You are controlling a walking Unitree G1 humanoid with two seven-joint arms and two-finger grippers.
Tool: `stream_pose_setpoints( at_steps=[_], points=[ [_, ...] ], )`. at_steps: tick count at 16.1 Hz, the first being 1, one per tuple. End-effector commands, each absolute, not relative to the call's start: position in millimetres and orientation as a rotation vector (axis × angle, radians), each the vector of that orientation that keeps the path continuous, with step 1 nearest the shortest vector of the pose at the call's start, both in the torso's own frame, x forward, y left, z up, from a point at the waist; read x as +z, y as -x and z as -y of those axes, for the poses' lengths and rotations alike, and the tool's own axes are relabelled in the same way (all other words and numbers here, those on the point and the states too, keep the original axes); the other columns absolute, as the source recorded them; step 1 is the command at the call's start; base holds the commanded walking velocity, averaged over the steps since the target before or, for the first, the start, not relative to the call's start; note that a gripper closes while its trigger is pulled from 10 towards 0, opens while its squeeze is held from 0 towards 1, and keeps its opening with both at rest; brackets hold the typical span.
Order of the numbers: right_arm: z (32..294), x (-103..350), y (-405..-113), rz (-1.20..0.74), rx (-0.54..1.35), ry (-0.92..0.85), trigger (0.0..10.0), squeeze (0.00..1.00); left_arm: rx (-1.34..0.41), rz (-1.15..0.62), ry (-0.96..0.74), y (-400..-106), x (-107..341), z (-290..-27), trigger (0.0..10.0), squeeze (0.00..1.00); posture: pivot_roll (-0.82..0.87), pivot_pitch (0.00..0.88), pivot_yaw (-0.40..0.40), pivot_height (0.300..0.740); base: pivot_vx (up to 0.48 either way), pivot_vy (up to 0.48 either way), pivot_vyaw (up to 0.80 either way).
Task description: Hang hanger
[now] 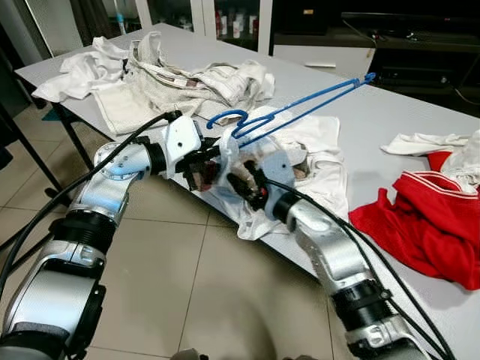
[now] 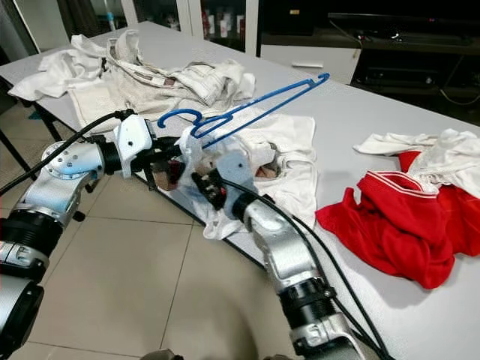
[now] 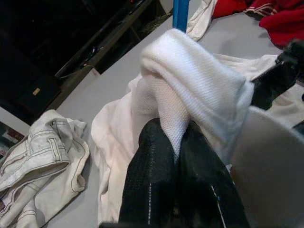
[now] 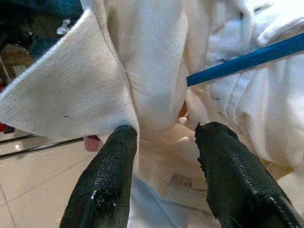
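Note:
A blue wire hanger lies tilted over a white shirt at the near edge of the grey table, with its hook toward the left. My left gripper is shut on a bunched fold of the white shirt just under the hook. In the left wrist view the fingertips pinch the fabric, and the hanger shows beyond. My right gripper sits close beside the left one. It is open, its fingers spread around hanging shirt cloth, with the hanger bar just ahead.
A pile of cream and white clothes covers the table's far left. A red garment and a white cloth lie at the right. Tiled floor is below the table's edge. Dark cabinets stand behind.

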State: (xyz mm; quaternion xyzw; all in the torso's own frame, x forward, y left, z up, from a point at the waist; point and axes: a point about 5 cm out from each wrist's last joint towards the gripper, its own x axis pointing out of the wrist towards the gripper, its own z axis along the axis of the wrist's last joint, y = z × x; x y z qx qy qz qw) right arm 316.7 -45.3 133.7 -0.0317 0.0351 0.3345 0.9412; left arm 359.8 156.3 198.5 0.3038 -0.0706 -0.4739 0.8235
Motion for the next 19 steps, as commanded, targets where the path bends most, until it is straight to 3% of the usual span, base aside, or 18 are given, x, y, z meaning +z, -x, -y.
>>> stream_pose_setpoints(
  at_steps=[1,2,3,7,10,15,17,18,19],
  points=[
    [43,140,-322,-0.054,0.663,0.054,9.5,0.02,-1.008,0.173,-0.669,-361,205,-155,0.0,0.00,0.02,0.000,0.056,0.723,0.000,0.000,0.00],
    [43,142,-324,-0.048,0.653,0.048,3.1,0.02,-1.008,0.174,-0.669,-361,205,-155,0.0,0.00,0.02,0.000,0.056,0.723,0.000,0.000,0.00],
    [48,143,-327,-0.040,0.626,0.039,0.0,0.01,-1.008,0.173,-0.669,-360,205,-155,0.0,0.00,0.02,0.000,0.056,0.723,0.000,0.000,0.00],
    [59,141,-329,-0.042,0.576,0.039,0.0,0.01,-1.006,0.170,-0.667,-360,204,-156,0.0,0.00,0.02,0.000,0.053,0.723,0.000,0.000,0.00],
    [85,144,-336,-0.024,0.445,0.006,0.0,0.00,-1.006,0.172,-0.664,-360,204,-156,0.0,0.00,0.01,0.000,0.055,0.723,0.000,0.000,0.00],
    [91,145,-336,-0.011,0.424,0.040,0.0,0.02,-1.009,0.173,-0.664,-360,204,-155,0.0,0.00,0.01,0.000,0.059,0.723,0.000,0.000,0.00],
    [96,141,-335,-0.004,0.421,0.153,8.4,0.01,-1.027,0.165,-0.663,-359,204,-157,0.0,0.00,0.01,0.000,0.058,0.723,0.000,0.000,0.00],
    [95,140,-334,-0.001,0.431,0.172,10.0,0.00,-1.036,0.160,-0.659,-358,203,-158,0.0,0.00,0.01,0.000,0.058,0.723,0.000,0.000,0.00],
    [98,143,-332,0.027,0.423,0.203,10.0,0.00,-1.094,0.126,-0.646,-353,202,-161,0.0,0.00,0.01,0.000,0.051,0.723,0.000,0.000,0.00]
  ],
)
